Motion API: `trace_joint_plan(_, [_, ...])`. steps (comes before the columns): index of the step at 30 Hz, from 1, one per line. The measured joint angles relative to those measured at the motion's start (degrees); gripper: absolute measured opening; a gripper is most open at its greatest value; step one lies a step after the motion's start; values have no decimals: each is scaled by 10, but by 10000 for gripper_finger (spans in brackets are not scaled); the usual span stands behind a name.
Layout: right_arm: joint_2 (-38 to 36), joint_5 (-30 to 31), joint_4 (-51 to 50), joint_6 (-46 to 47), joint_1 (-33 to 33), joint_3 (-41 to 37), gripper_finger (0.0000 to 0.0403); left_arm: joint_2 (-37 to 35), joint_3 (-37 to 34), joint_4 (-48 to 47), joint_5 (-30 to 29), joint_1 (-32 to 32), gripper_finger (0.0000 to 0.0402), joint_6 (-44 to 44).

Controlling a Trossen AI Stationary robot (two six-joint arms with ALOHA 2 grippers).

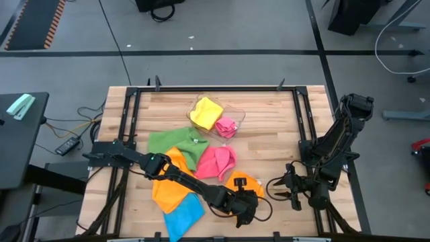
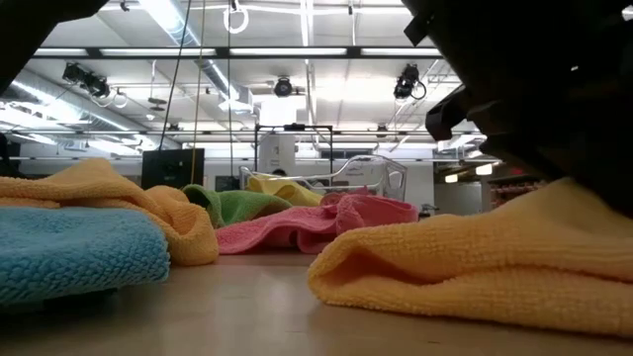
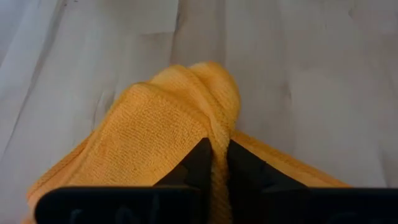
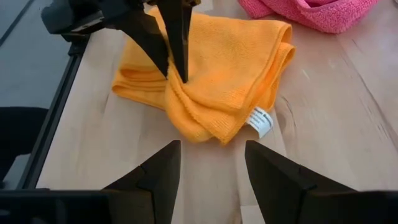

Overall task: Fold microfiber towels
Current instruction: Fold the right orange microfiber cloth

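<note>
Near the front edge of the wooden table (image 1: 269, 121), slightly right of centre, lies a small orange towel (image 1: 242, 181), bunched into soft folds with a white care label (image 4: 262, 121) showing at one corner. The left gripper (image 1: 246, 210) reaches across from the left side of the table and has its two dark fingers (image 3: 200, 165) pressed together on a raised ridge of this orange cloth, pinching the fabric between them. Just beside it to the left, a second, larger orange towel (image 1: 169, 183) lies spread under the left arm, and a blue towel (image 1: 183, 215) sits at the near edge, touching that orange one. Farther back toward the middle of the table, a pink towel (image 1: 215, 162) lies crumpled, touching a green towel (image 1: 173, 141) on its left. Beyond these, at the far middle of the table, a clear plastic tray (image 1: 236, 114) holds a yellow towel (image 1: 206, 112) and another pink towel (image 1: 227, 126) side by side. The right gripper (image 1: 287, 188) hovers low at the near right of the table, just right of the small orange towel and not touching it; its two fingers stand apart with nothing between them, pointing toward the cloth. Past the far edge of the table is a grey floor with cables and dark equipment stands.
</note>
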Motion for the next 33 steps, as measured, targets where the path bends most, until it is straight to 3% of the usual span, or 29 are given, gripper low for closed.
trace_joint_plan(5, [0,0,0,1,0,0,188,-1,0,1,15,0,49,-10])
trace_joint_plan(22, [0,0,5,2,0,0,188,-1,0,-2,15,0,136,-20])
trace_joint_plan(33, [0,0,5,2,0,0,188,-5,-1,-1,15,0,98,-16])
